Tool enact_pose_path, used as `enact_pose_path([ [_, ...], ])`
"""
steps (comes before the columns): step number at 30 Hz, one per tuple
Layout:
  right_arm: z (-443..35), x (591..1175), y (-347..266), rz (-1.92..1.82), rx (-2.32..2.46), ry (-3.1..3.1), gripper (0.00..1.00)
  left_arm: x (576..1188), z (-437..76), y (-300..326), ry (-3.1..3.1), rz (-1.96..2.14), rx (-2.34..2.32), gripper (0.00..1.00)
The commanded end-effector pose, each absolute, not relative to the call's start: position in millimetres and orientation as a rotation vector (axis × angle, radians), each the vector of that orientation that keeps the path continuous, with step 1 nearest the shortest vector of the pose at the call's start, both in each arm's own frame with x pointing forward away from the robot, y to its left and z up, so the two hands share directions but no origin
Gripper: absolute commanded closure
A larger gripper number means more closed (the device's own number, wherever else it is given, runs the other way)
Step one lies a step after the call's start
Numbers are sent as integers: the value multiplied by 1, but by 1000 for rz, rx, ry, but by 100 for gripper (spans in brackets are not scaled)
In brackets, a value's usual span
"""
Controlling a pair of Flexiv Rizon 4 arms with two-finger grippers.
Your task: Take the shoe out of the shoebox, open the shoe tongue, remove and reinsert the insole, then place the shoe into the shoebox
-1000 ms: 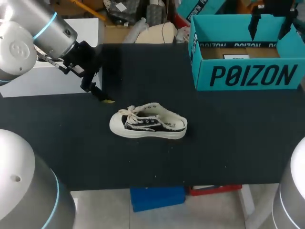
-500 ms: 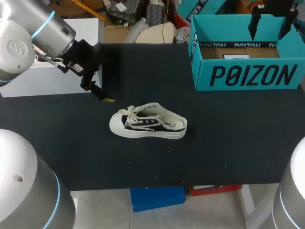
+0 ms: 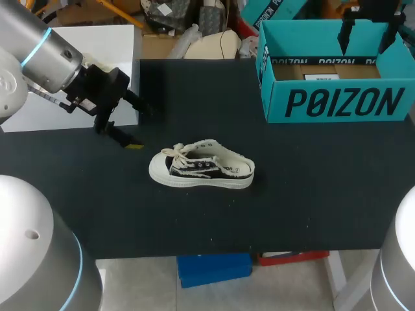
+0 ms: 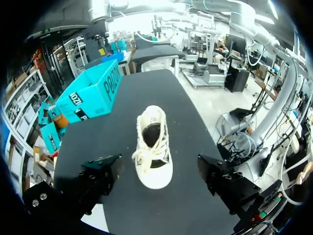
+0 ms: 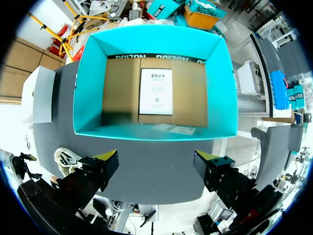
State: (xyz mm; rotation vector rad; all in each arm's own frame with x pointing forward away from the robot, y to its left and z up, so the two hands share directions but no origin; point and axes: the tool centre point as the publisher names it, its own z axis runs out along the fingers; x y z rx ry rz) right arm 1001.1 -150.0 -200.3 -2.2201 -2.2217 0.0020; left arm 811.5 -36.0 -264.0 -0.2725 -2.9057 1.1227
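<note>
A black and cream low sneaker (image 3: 202, 170) lies on its sole in the middle of the black table (image 3: 311, 194), toe to the left, laces tied. In the left wrist view the shoe (image 4: 152, 142) points its toe at my left gripper (image 4: 159, 164), which hovers open and empty just short of it. From above, that left gripper (image 3: 137, 127) hangs to the shoe's upper left. The teal shoebox (image 3: 337, 103) stands open at the back right. My right gripper (image 5: 155, 160) hangs open and empty over the box (image 5: 83, 83), which holds only a white label (image 5: 156, 91) on its cardboard floor.
A white block (image 3: 78, 78) sits by the table's back left corner, close behind my left arm. The table's front edge runs below the shoe. The shoe (image 5: 66, 159) shows small beside my right gripper's finger.
My left arm has drawn back to the left, and its gripper now sits a little farther from the shoe. The shoe, the box and my right arm have not moved.
</note>
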Motion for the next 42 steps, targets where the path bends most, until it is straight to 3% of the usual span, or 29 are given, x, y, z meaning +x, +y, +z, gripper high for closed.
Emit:
enact_pose_path([
  [1, -200, 1001, -150, 2, -2220, -2221, 0, 806, -265, -35, -2926, 1128, -263, 0],
  [5, -200, 1001, -150, 2, -2220, -2221, 0, 806, -265, -35, -2926, 1128, -263, 0],
  [9, -188, 978, -87, 53, -1869, -2645, 0, 806, -265, -35, -2926, 1128, -263, 0],
  [12, -195, 930, -47, -36, -1417, -2936, 0, 806, -265, -35, -2926, 1128, -263, 0],
  [15, -215, 858, -17, -107, -676, -3227, 0, 806, -265, -35, -2926, 1128, -263, 0],
  [29, -215, 858, -17, -107, -676, -3227, 0, 806, -265, -35, -2926, 1128, -263, 0],
  [34, -217, 845, 46, -347, 269, -3196, 0, 806, -265, -35, -2926, 1128, -263, 0],
  [42, -217, 845, 46, -347, 269, -3196, 0, 806, -265, -35, -2926, 1128, -263, 0],
])
